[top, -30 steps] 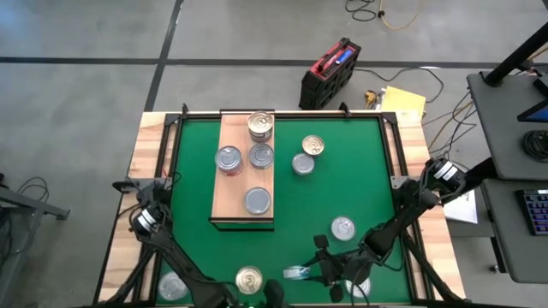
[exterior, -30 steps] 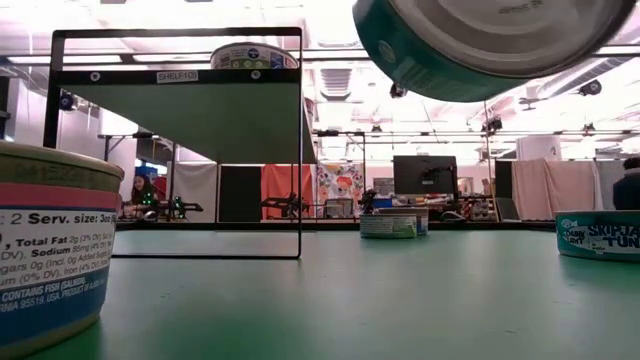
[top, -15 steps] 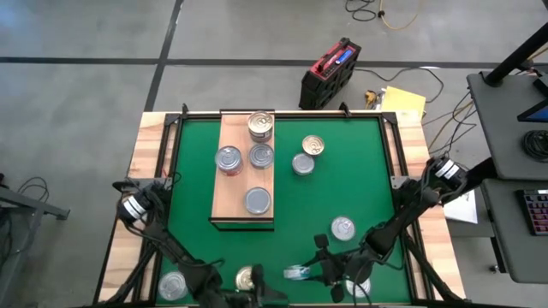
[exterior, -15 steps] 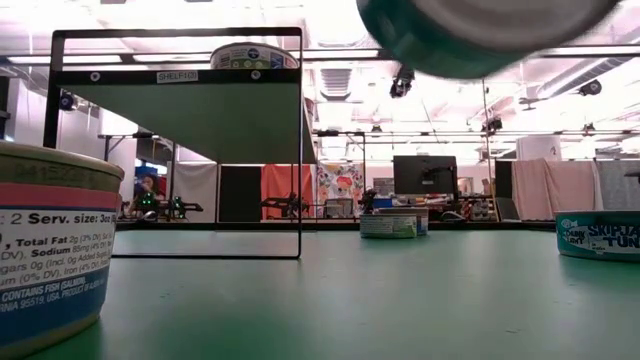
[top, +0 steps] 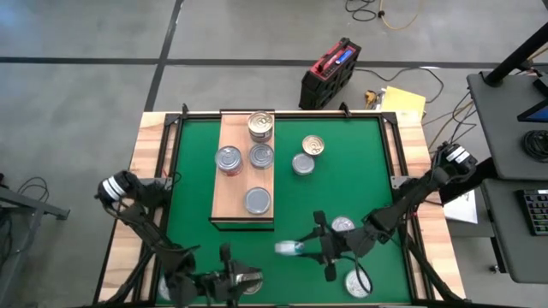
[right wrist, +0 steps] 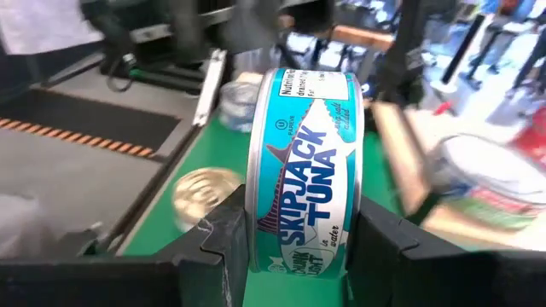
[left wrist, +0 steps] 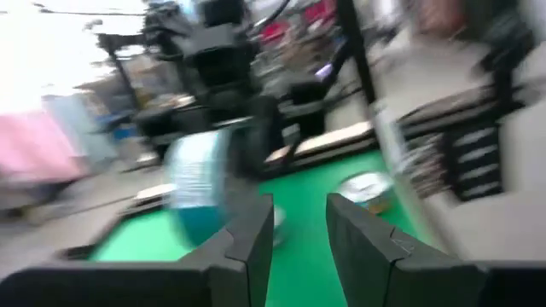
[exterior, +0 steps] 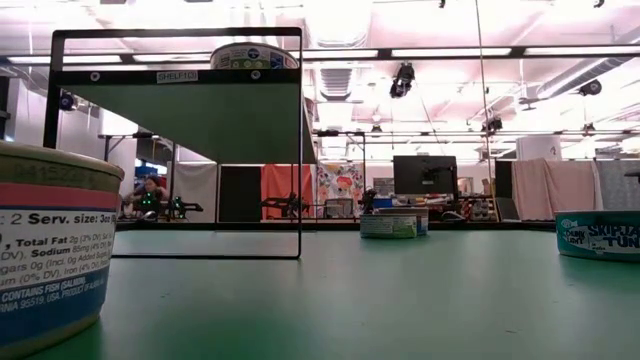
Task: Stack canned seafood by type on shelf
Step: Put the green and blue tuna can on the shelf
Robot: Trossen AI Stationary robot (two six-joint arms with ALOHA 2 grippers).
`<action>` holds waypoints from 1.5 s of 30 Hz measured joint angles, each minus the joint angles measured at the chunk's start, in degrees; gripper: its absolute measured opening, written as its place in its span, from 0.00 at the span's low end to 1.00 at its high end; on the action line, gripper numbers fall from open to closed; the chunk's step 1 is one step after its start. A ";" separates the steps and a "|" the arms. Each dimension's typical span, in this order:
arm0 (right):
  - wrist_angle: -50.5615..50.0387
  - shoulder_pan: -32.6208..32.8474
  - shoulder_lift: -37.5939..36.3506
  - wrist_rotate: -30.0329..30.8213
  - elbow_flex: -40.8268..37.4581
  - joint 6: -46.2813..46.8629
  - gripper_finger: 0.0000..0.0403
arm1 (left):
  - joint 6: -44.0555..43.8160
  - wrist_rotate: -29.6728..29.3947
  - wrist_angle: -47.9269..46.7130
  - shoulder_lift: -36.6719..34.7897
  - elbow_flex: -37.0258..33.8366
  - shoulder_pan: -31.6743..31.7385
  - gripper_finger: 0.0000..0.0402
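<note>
My right gripper (top: 295,249) is shut on a teal Skipjack Tuna can (right wrist: 305,179), held in the air over the near part of the green mat. My left gripper (top: 253,281) is high over the table's near edge and points toward the right arm. Its fingers (left wrist: 247,243) stand a little apart with only mat showing between them. The wooden shelf (top: 229,192) carries several silver cans (top: 257,200). Other cans rest on the mat (top: 301,163), (top: 342,225). A gold-lidded can (right wrist: 203,198) lies flat near the front edge. My right gripper pinches the tuna can by its two flat faces, one finger (right wrist: 217,251) on each, with the printed side wall (right wrist: 307,213) toward the wrist camera. The fingers come in about level from the table's right. The can stands on edge, lifted clear of the mat.
A large can (exterior: 50,250) stands close to the low camera at the left and a tuna can (exterior: 600,235) at the right. Silver cans sit at the near corners (top: 171,287), (top: 358,282). The raised black frame (exterior: 175,140) of the shelf stands beyond.
My right gripper has risen with the tuna can and carried it toward the far edge and the shelf; the can has left the top of the low view. My left arm has swung along the near edge and its gripper now covers the gold can's spot from above.
</note>
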 joint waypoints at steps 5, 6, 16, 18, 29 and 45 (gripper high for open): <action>1.23 -1.09 0.26 -1.91 0.00 -1.34 0.33 | -8.85 2.19 8.27 -3.07 -7.03 0.19 0.24; 2.69 -1.04 0.72 -1.96 0.00 -1.36 0.33 | -9.07 2.14 9.93 -3.08 -8.00 0.24 0.24; 13.29 -1.04 5.71 -1.47 -0.13 -3.94 0.33 | -6.06 0.76 13.01 -3.30 -7.72 0.63 0.24; 13.87 -1.04 5.97 -1.47 -0.12 -3.94 0.33 | -6.23 -1.79 12.91 -3.30 -7.27 0.50 0.24; 15.64 -0.90 6.43 -1.42 -0.15 -4.67 0.33 | -12.62 -6.91 12.03 -3.28 -6.72 0.00 0.24; 16.33 -1.37 6.52 -1.46 -0.35 -5.40 0.33 | -15.15 -10.40 10.25 -3.25 -6.74 -1.62 0.53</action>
